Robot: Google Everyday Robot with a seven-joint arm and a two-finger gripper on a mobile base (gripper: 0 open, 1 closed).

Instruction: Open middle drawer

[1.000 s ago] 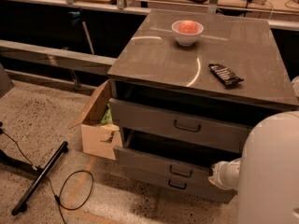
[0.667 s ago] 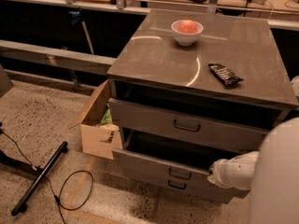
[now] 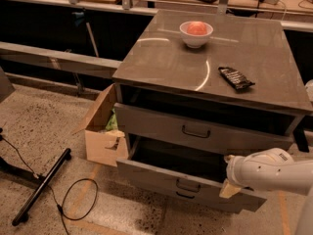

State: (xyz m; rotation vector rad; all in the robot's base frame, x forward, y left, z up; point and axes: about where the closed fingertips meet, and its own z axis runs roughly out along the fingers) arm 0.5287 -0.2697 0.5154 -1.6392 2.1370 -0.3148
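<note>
While the white arm (image 3: 266, 169) lies across the lower right corner of the camera view, the gripper (image 3: 229, 185) sits at the right end of the middle drawer (image 3: 156, 175), at the top lip of its front; it looks like contact. Grip state: wide open; cannot tell from this angle whether it is closing.

Middle drawer is pulled well out from the cabinet, with its dark interior exposed behind the front and a wire handle (image 3: 188, 185) near the front's centre. Top drawer (image 3: 161, 123) also stands out a little, with a dark gap under the cabinet top (image 3: 161, 62). A second small handle (image 3: 185, 196) sits just below the middle one; I can't separate the two fronts there.

On top: a white bowl (image 3: 196, 35) holding something round and reddish, and a dark packet (image 3: 236, 78) near the front right, its print too small to read. A small mark on the arm shell isn't legible.

Just left of the cabinet: an open cardboard box (image 3: 100, 148) with something green inside. On the floor: a black cable loop (image 3: 78, 202) and a black bar (image 3: 41, 189).
</note>
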